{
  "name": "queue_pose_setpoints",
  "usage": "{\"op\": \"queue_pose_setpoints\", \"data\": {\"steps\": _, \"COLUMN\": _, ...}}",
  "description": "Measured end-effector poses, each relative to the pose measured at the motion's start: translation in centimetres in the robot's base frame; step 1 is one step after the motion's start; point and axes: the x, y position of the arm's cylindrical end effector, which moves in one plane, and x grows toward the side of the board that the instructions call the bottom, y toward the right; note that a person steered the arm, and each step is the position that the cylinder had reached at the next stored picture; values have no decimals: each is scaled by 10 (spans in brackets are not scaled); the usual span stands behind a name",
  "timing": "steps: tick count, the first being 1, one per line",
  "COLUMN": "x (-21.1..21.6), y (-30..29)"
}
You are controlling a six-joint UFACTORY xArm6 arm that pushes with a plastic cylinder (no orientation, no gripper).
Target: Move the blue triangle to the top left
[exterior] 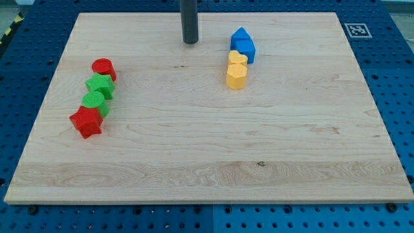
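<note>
Risk: my tip (190, 42), bare rod holding nothing, left of blue triangle (240, 35), could bump blue cube (246, 49) if it moves right.

Board: a light wooden board (207, 149) lying flat on a blue table with rows of holes (26, 58).
My tip: the end of the dark rod (190, 41) is down near the board's top edge.
Blue blocks: a blue triangle block (240, 36) and a blue cube block (246, 49) touch each other, near my tip on the view's right.
Yellow blocks: a yellow heart block (237, 59) and a yellow six-sided block (236, 76) sit just below the blue ones.
Red and green blocks: a red round block (103, 68), a green star block (100, 85), a green round block (94, 102) and a red star block (87, 122) make a slanted line, well apart from my tip, to the view's left and lower down.
Marker: a small black-and-white square tag (356, 29) at the board's top right corner.
</note>
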Motion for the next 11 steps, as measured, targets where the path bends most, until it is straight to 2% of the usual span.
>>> {"op": "queue_pose_setpoints", "data": {"steps": 3, "x": -46, "y": 10}}
{"op": "queue_pose_setpoints", "data": {"steps": 5, "x": -50, "y": 73}}
{"op": "queue_pose_setpoints", "data": {"steps": 8, "x": -18, "y": 164}}
{"op": "queue_pose_setpoints", "data": {"steps": 10, "x": 11, "y": 168}}
{"op": "queue_pose_setpoints", "data": {"steps": 11, "x": 11, "y": 168}}
